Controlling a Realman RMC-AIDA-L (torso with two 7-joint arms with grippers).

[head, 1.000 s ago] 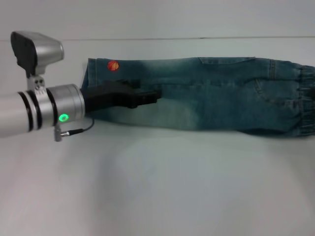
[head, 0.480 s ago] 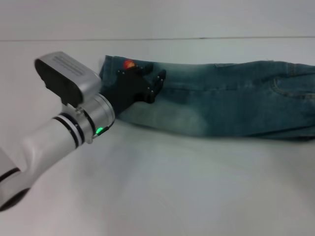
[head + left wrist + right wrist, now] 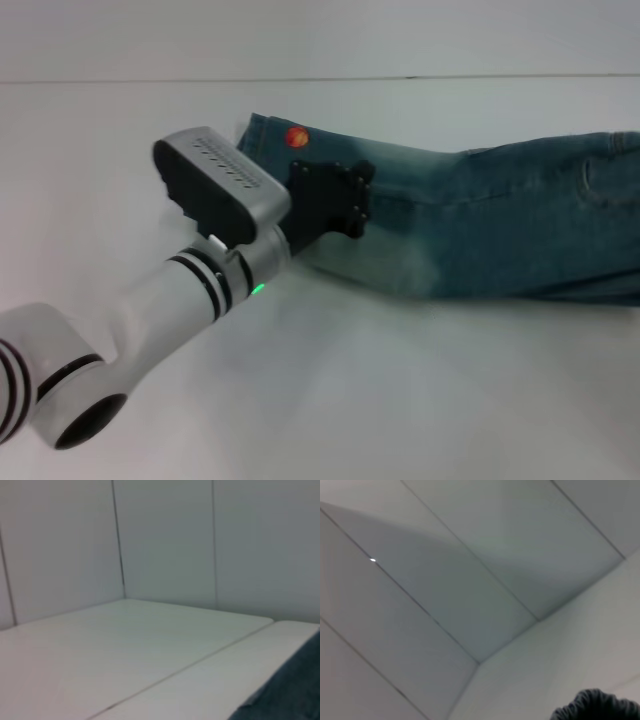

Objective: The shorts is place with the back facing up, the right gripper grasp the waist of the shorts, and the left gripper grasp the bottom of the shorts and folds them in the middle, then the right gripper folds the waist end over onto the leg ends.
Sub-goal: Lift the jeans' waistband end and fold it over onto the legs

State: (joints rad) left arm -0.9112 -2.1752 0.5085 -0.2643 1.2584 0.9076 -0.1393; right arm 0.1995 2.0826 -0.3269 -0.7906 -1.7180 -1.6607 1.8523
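The shorts [image 3: 480, 230] lie folded lengthwise into a long strip across the white table, faded blue-green denim with an orange ball [image 3: 296, 137] near the leg ends [image 3: 262, 140]. My left gripper [image 3: 345, 200], black on a silver wrist with a green light, rests on top of the denim just right of the leg ends. The waist runs out of the head view at the right. A dark ruffled bit of the waist [image 3: 597, 706] shows in the right wrist view, and a corner of denim [image 3: 292, 687] in the left wrist view. The right gripper itself is out of view.
The white table [image 3: 400, 400] spreads in front of the shorts. Its back edge [image 3: 120, 81] meets a pale panelled wall [image 3: 165, 540]. My left arm [image 3: 150, 330] crosses the table's left front part.
The shorts have slid to the right, taking the waist out of the head view. My left gripper went with them, and its arm swung from level to slanting up from the lower left.
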